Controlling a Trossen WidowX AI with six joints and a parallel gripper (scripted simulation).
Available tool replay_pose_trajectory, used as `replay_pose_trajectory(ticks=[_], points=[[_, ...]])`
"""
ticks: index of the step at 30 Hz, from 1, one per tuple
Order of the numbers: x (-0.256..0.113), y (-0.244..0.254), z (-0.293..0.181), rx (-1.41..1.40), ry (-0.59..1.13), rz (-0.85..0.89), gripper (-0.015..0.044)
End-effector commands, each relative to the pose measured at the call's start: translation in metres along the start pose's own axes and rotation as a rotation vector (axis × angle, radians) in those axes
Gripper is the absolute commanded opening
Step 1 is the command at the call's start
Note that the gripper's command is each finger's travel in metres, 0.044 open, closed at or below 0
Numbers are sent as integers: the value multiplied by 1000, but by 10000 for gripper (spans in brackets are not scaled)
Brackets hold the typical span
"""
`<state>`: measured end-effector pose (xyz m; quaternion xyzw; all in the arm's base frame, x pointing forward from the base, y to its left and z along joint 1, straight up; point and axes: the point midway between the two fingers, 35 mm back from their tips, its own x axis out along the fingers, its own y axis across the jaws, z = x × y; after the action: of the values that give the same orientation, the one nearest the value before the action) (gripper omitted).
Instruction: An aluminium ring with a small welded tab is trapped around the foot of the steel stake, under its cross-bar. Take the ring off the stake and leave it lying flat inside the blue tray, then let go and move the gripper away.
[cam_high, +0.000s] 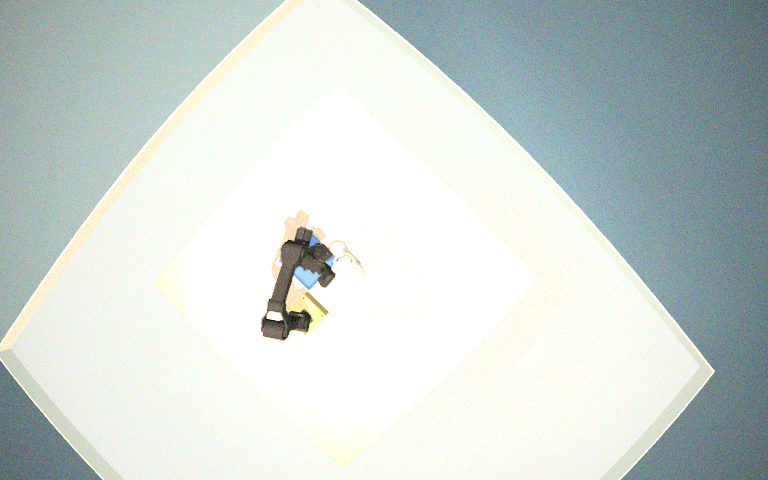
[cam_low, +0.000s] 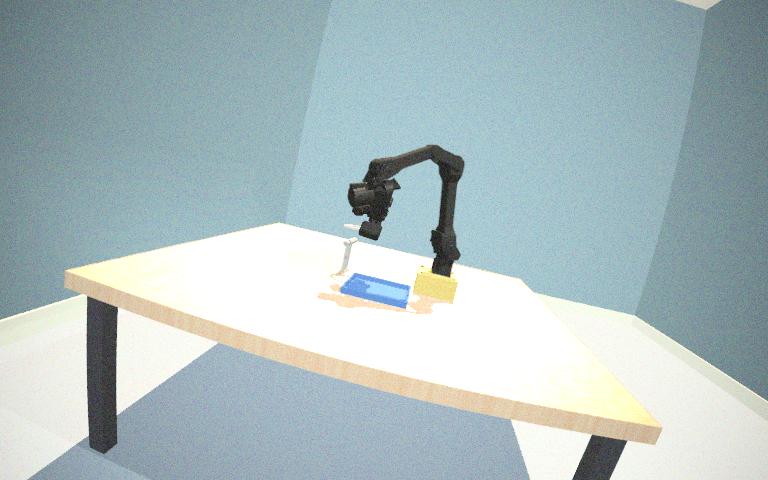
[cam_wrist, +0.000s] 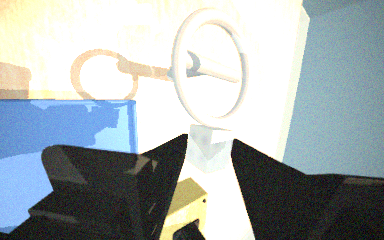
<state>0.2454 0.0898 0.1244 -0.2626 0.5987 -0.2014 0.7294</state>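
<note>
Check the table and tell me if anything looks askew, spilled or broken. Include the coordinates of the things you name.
Nothing stands out. The steel stake (cam_low: 346, 259) stands upright, the blue tray (cam_high: 308, 278) (cam_low: 374, 290) (cam_wrist: 67, 143) sits level, and the ring (cam_wrist: 179, 65) (cam_low: 351, 226), gripped by its tab (cam_wrist: 210, 150), is clear above the stake. I see no spill or damage.

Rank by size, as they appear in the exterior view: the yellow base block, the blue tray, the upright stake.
1. Blue tray
2. Yellow base block
3. Stake
</note>
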Motion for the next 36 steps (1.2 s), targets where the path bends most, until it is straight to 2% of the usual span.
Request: replay_pose_trajectory(ticks=[1, 3, 7, 14, 21, 29, 36], points=[[-4, 1, 2, 24, -14, -30, 0], [-4, 11, -3, 7, -4, -2, 0], [-18, 72, -28, 4, -1, 19, 0], [-32, 158, -107, 17, -2, -12, 0], [-31, 166, -116, 20, -5, -19, 0], [-10, 184, -120, 20, -5, -19, 0], [-15, 182, -118, 18, -7, -12, 184]])
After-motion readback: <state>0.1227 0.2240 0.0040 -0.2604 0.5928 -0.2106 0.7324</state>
